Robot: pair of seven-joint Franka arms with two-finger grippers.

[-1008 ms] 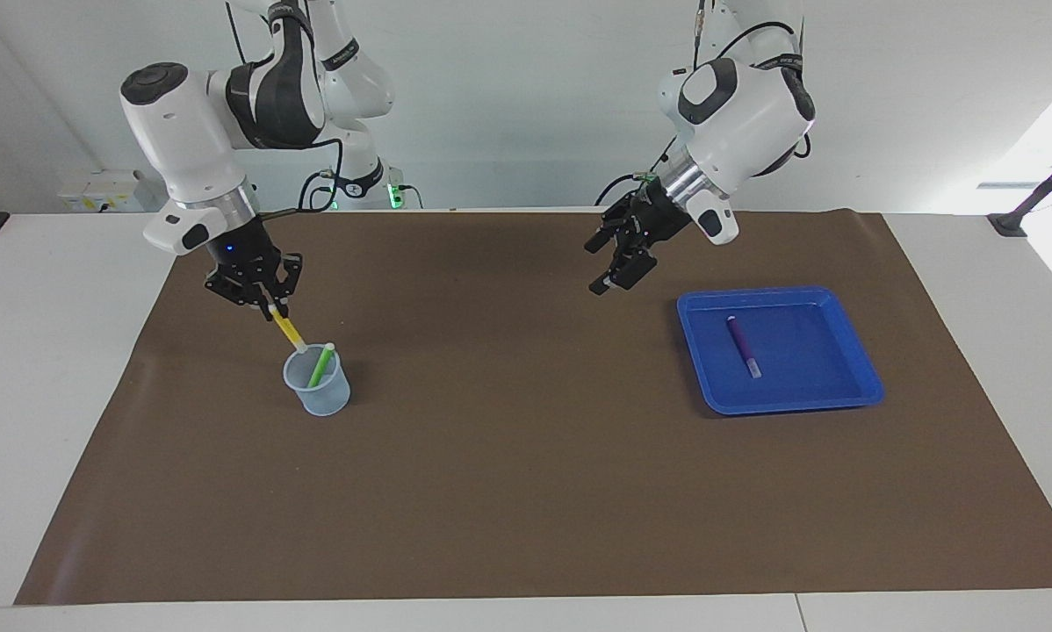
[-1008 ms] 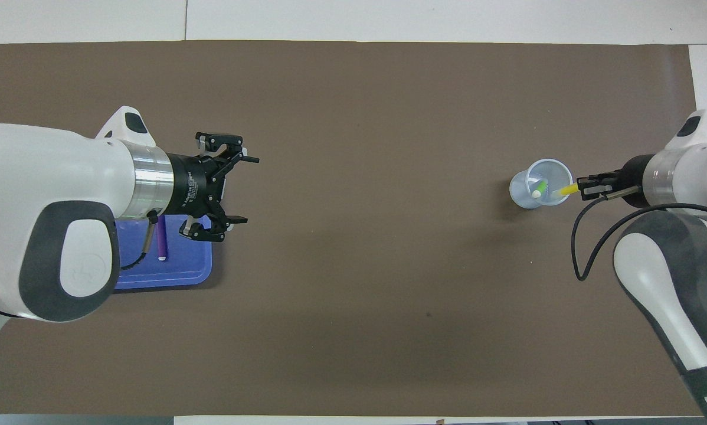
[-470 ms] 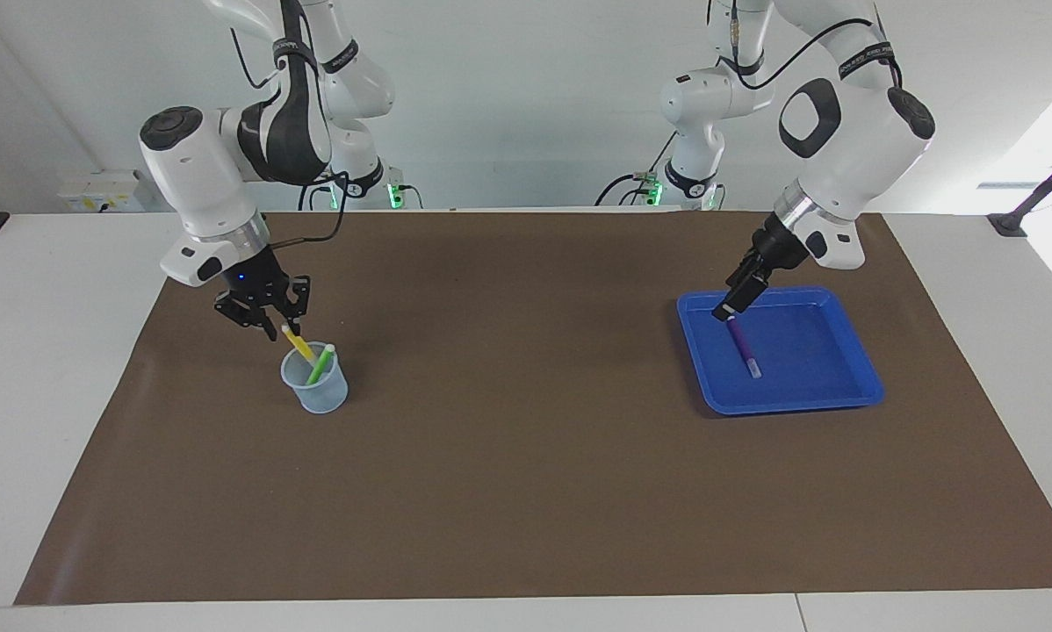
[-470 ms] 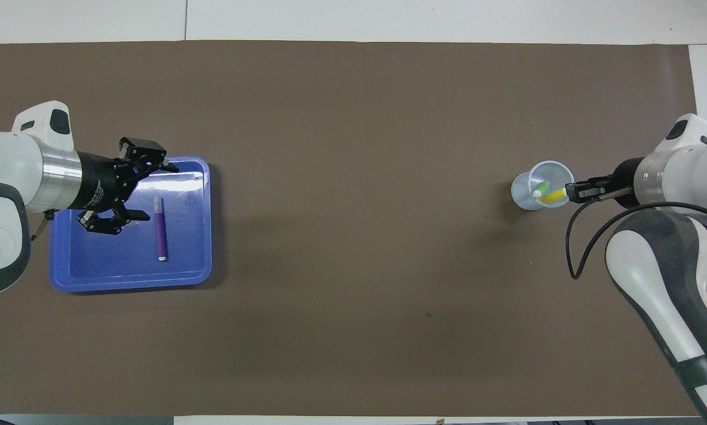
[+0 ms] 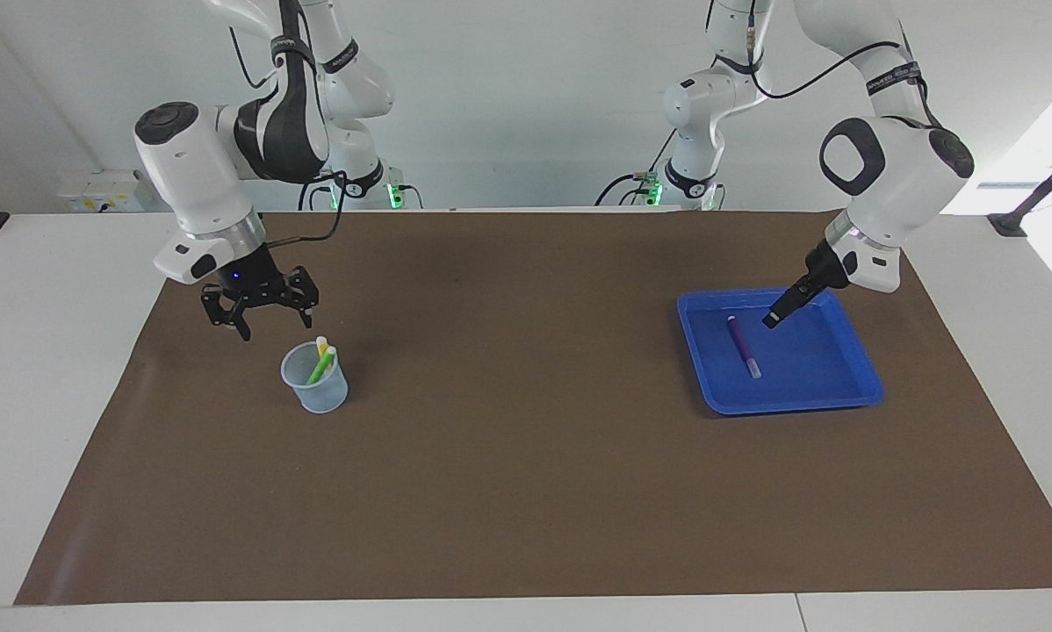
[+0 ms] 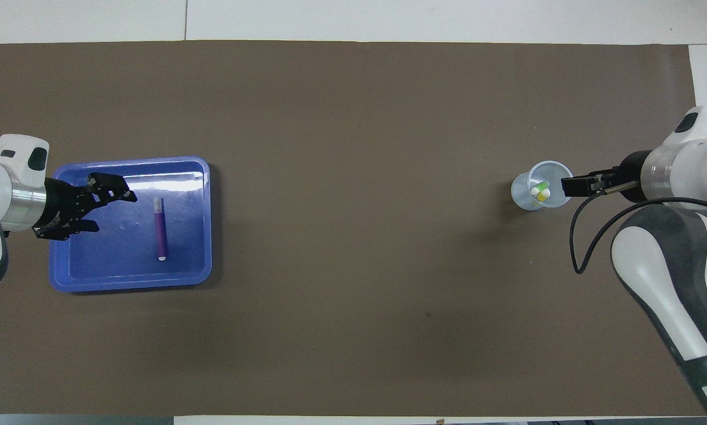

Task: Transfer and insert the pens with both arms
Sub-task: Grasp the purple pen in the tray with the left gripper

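Now that my right hand (image 5: 264,309) has sprung apart and let go, the yellow pen (image 5: 320,345) stands in the cup (image 5: 315,379) just below it, leaning beside the green pen (image 5: 322,365). Two are inserted. My left hand (image 5: 776,314), fingers apart and empty, has swung over the blue tray (image 5: 851,338) beside the purple pen (image 5: 742,345), the last one to fetch across the counter (image 5: 526,456).

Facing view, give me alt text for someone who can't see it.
Yellow pen and green pen stand in a clear cup, the right claw open above it. The left claw, open, hangs over a blue tray holding the purple pen.
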